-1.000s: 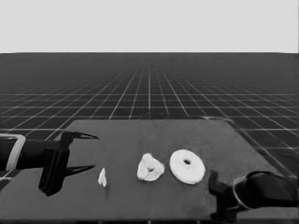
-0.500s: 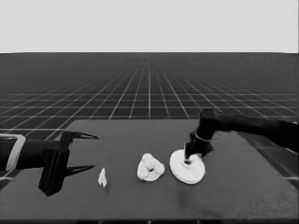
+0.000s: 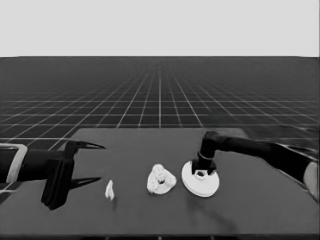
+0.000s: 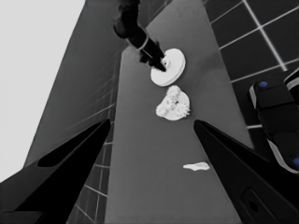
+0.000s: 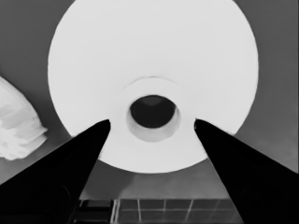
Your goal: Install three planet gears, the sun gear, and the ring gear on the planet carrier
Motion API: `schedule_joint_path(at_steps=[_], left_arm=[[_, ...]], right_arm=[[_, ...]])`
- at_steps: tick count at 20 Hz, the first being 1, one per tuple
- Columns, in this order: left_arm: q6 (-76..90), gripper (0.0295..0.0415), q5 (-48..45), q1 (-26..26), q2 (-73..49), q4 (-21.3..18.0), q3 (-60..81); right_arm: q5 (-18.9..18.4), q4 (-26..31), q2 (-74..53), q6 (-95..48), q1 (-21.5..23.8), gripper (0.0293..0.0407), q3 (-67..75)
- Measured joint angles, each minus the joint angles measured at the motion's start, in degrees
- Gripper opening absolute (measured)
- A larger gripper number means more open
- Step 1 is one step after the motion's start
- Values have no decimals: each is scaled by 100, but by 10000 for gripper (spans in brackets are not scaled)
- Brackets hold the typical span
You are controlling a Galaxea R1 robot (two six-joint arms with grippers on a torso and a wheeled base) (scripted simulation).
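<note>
The larger round part (image 3: 202,188) (image 5: 149,46) lies flat on the table, right of centre. My right gripper (image 3: 202,169) (image 5: 152,123) hangs just above it, open, one finger on each side of its raised centre hub and hole. It also shows in the left wrist view as the right gripper (image 4: 158,59) over the larger round part (image 4: 172,70). To its left lies the smaller round part (image 3: 161,181) (image 4: 173,104), with toothed gears heaped on it in a bumpy clump (image 5: 18,122). My left gripper (image 3: 86,163) (image 4: 150,122) waits open over the table's left end, holding nothing.
A thin white piece (image 3: 109,190) (image 4: 196,165) lies between the left gripper and the smaller round part. Dark machinery with blue lights (image 4: 275,116) shows past the table's edge.
The right arm came up from the lower right corner, swung in over the larger round part and has now dropped its open fingers close to the hub. The left arm has not moved.
</note>
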Motion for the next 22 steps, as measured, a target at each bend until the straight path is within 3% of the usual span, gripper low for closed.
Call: schedule_joint_path(at_steps=[6, 7, 16, 19, 22], left_arm=[[0, 385, 0, 0, 0, 0, 0], [0, 385, 0, 0, 0, 0, 0], [0, 385, 0, 0, 0, 0, 0], [0, 385, 0, 0, 0, 0, 0], [0, 385, 0, 0, 0, 0, 0]], right_arm=[[82, -96, 50, -49, -114, 385, -125], [83, -98, 50, -50, -115, 349, -127], [84, -99, 51, -51, -115, 348, -130], [-416, 650, -185, 214, 768, 348, 473], [-499, 829, -194, 223, 973, 348, 499]])
